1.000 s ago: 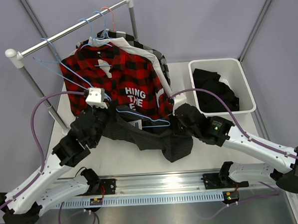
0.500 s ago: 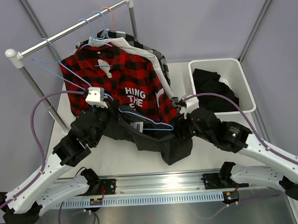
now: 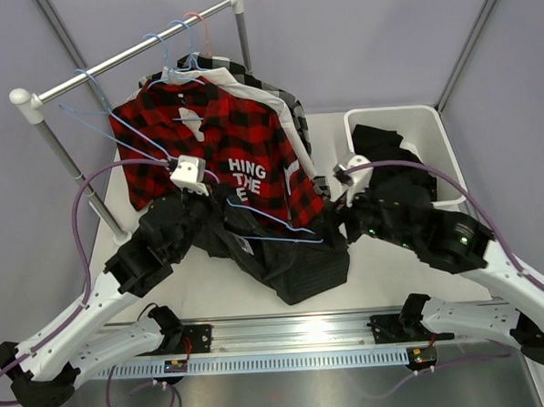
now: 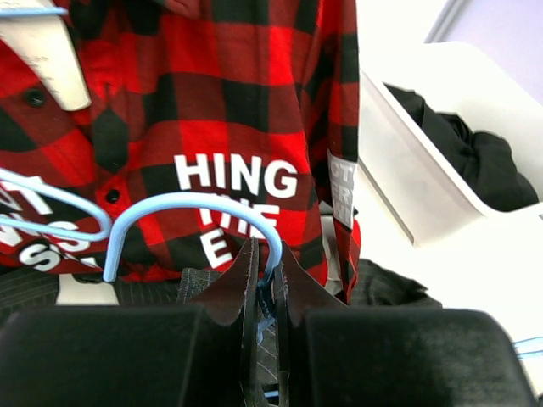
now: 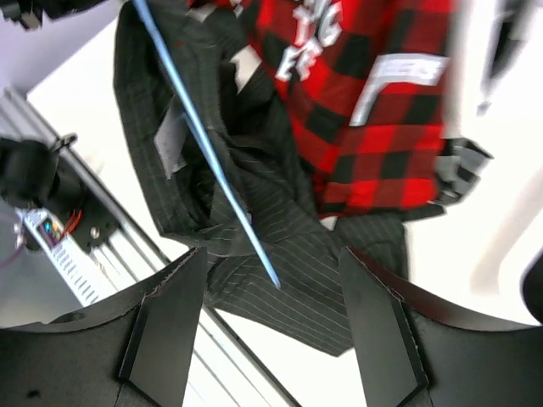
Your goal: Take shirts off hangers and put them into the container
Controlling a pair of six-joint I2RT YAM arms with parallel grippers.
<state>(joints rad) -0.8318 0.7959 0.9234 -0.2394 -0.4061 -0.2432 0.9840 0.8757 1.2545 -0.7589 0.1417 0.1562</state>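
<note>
One black shirt (image 3: 393, 165) already lies in the tub (image 3: 359, 126), just beyond the open, empty right claw (image 5: 271, 254). The left claw (image 4: 263, 288) pinches a blue hanger (image 4: 195, 203). The striped shirt (image 5: 297, 246) slumps between both claws, and the plaid shirt (image 3: 205, 143) hangs beyond.

The plaid shirt (image 3: 242, 150) in the middle is red and black with white lettering. At six o'clock the pinstriped shirt (image 3: 303, 266) is charcoal and the hanger (image 4: 195, 197) light blue. At two o'clock, the tub (image 3: 390, 112) is white and the black shirt (image 3: 388, 150) plain.
</note>
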